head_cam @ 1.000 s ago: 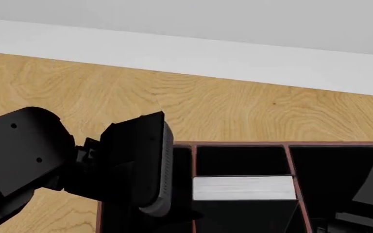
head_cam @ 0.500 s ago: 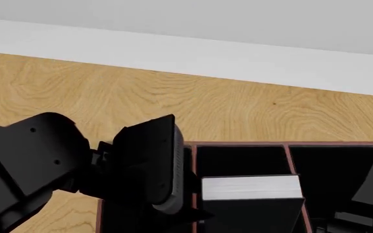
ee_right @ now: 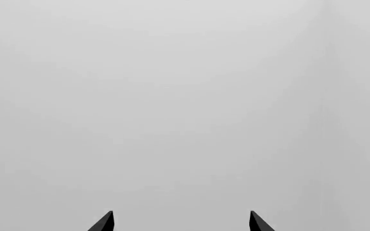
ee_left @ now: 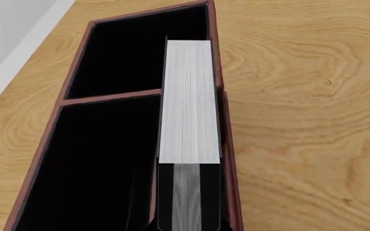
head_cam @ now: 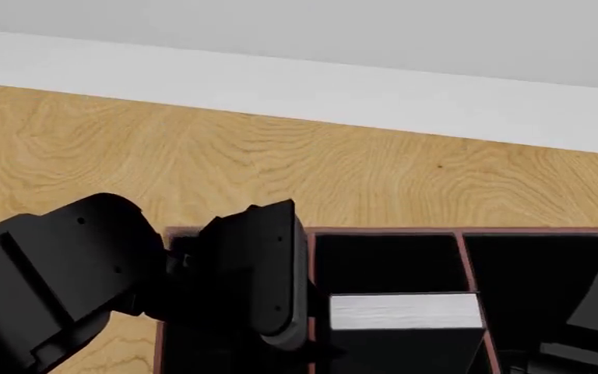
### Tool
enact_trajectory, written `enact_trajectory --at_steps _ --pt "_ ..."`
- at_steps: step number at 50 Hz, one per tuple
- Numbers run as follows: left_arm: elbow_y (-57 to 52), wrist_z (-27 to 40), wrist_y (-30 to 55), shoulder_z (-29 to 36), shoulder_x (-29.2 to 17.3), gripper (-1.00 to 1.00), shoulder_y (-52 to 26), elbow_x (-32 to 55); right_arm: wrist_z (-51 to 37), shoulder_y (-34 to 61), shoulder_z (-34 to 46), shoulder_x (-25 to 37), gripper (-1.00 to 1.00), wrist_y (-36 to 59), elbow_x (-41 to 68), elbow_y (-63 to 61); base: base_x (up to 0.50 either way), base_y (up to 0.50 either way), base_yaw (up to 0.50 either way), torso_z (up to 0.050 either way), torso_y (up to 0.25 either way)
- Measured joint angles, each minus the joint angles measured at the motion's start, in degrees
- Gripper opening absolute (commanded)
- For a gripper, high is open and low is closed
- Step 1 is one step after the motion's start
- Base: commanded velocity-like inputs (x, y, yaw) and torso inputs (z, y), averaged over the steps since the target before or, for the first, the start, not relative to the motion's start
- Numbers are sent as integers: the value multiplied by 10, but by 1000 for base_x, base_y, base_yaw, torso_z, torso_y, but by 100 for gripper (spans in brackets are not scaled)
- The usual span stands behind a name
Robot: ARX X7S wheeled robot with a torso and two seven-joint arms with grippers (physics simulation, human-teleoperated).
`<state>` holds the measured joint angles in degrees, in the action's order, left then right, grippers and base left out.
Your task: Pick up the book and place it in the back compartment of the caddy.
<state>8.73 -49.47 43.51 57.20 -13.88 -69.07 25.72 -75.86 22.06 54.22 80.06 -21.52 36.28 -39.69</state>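
Left pincer [ee_left: 189, 211] clamps the book [ee_left: 190, 103] over the caddy [ee_left: 69, 96]

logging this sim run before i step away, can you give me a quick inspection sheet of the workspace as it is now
surface: light wooden tabletop, grain visible, bare apart from the caddy.
job's things: book is held on edge, white-grey page edge up, over the caddy; caddy is black inside with pinkish-brown walls and dividers.
clutter: nothing seen.
grippers: left claw at the book's near end, gripping it. Left arm hangs over the caddy's left side. Right claw shows two fingertips spread apart, nothing between them, facing a blank grey wall.
cables: nothing seen.
surroundings: white ledge behind the table, plain grey wall above.
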Motion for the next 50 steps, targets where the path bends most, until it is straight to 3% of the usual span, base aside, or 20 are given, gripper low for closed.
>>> enact_trajectory --at_steps 50 --pt "105 0 -69 28 38 -100 22 -24 17 -3 -7 -12 100 2 7 14 0 0 0 0 1"
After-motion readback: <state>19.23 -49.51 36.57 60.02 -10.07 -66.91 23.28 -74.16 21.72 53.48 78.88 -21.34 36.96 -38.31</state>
